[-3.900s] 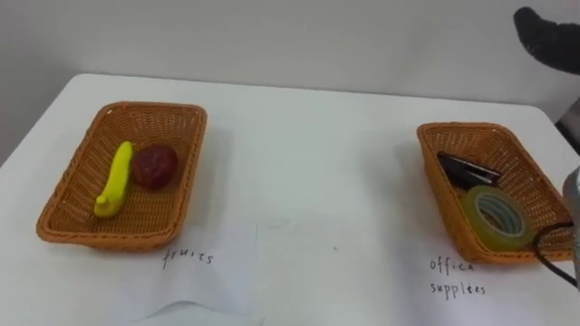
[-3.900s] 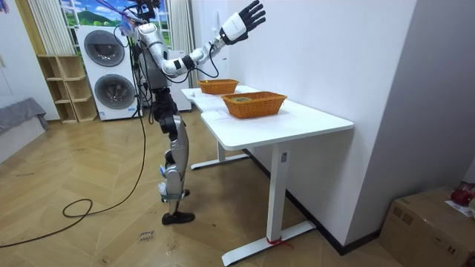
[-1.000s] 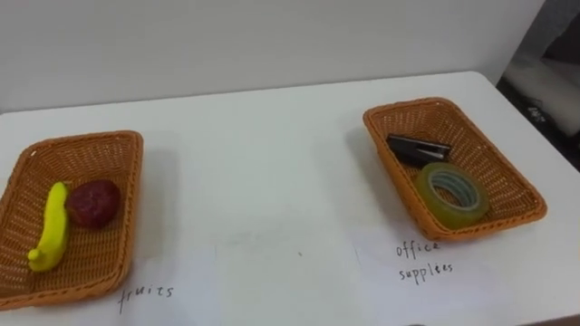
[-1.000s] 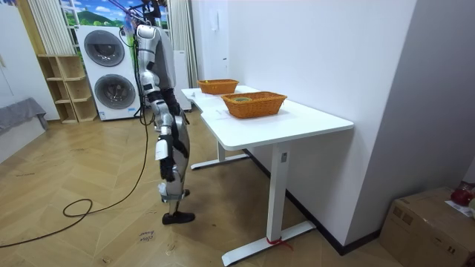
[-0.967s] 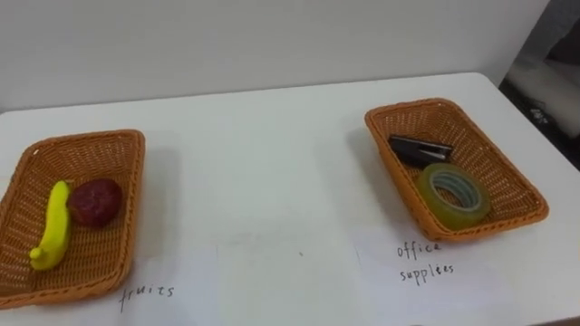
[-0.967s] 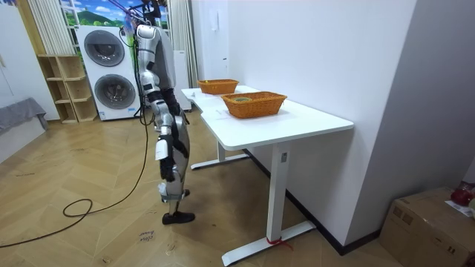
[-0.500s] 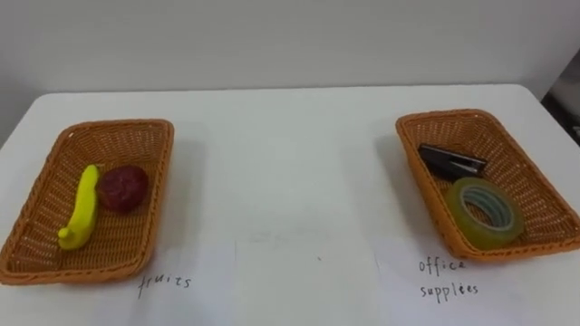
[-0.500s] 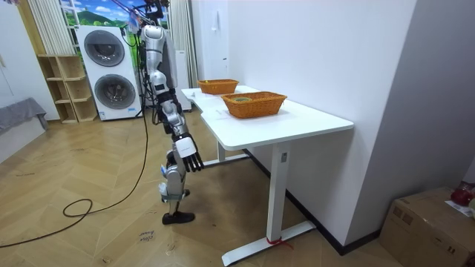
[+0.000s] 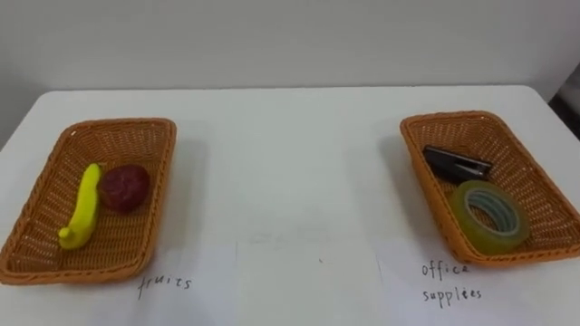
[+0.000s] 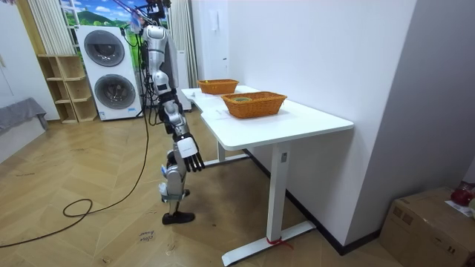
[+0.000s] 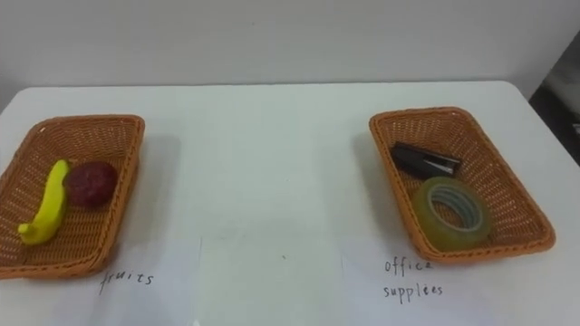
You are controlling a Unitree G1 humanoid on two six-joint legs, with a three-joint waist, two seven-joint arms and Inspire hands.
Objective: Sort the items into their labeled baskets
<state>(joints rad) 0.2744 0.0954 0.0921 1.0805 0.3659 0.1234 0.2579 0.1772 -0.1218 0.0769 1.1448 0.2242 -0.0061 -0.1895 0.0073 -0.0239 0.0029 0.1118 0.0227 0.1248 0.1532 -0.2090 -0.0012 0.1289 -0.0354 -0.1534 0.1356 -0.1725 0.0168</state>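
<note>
Two wicker baskets stand on the white table (image 9: 290, 154). The left basket (image 9: 109, 125) holds a yellow banana (image 9: 80, 206) and a dark red fruit (image 9: 123, 186). In the right basket (image 9: 453, 118) lie a black stapler (image 9: 456, 163) and a roll of yellowish tape (image 9: 485, 237). In the room view I stand at the table's long side, with my right hand (image 10: 191, 157) hanging open beside my thigh, well below the tabletop and holding nothing.
A handwritten paper label (image 9: 168, 282) lies before the left basket and another label (image 9: 450, 281) before the right one. A white wall runs behind the table. Washing machines (image 10: 110, 70) and a shelf stand behind me; a cardboard box (image 10: 427, 226) sits at the room view's right.
My right arm, raised high over the table 3.9 s ago, has come down to hang at my side. The baskets and their contents have not moved; the eye view shifted.
</note>
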